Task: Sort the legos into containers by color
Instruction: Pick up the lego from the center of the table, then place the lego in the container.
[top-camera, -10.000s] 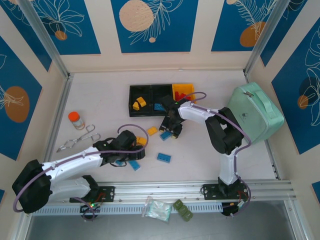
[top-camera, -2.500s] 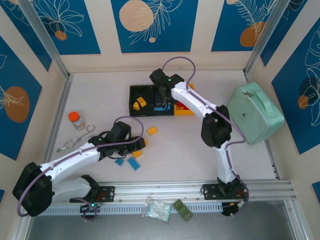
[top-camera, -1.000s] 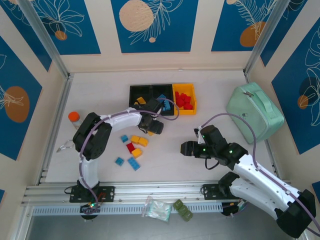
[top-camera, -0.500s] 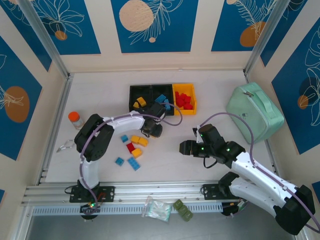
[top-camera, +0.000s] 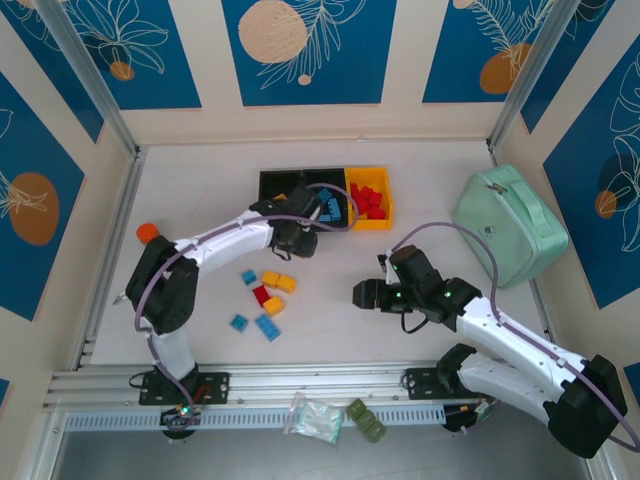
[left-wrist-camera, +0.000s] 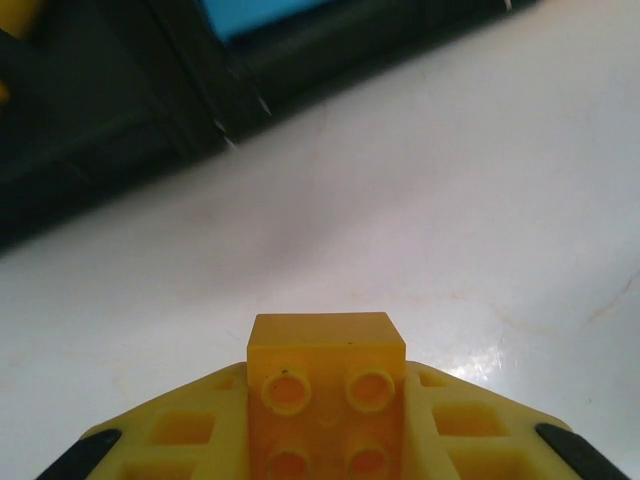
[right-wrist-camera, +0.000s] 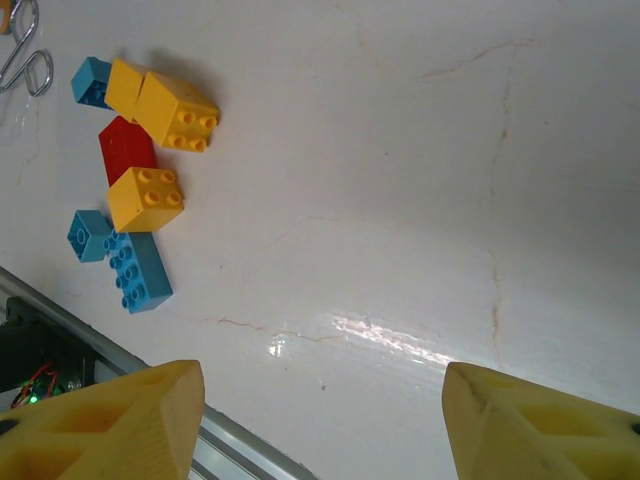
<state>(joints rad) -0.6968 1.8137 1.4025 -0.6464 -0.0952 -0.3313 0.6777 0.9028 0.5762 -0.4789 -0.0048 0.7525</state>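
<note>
Presently pinched in left fingers (left-wrist-camera: 170, 440): yellow lego (left-wrist-camera: 326, 385), light, stiff, slick, likely best held by flat sides; right fingers (right-wrist-camera: 110, 420) spread.

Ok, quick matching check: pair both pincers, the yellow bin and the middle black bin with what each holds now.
1. left pincer
2. right pincer
3. yellow bin
4. middle black bin

A. red bricks
B. nothing, open
C. blue bricks
D. yellow brick, gripped

Pairs: 1-D, 2-B, 3-A, 4-C.
</note>
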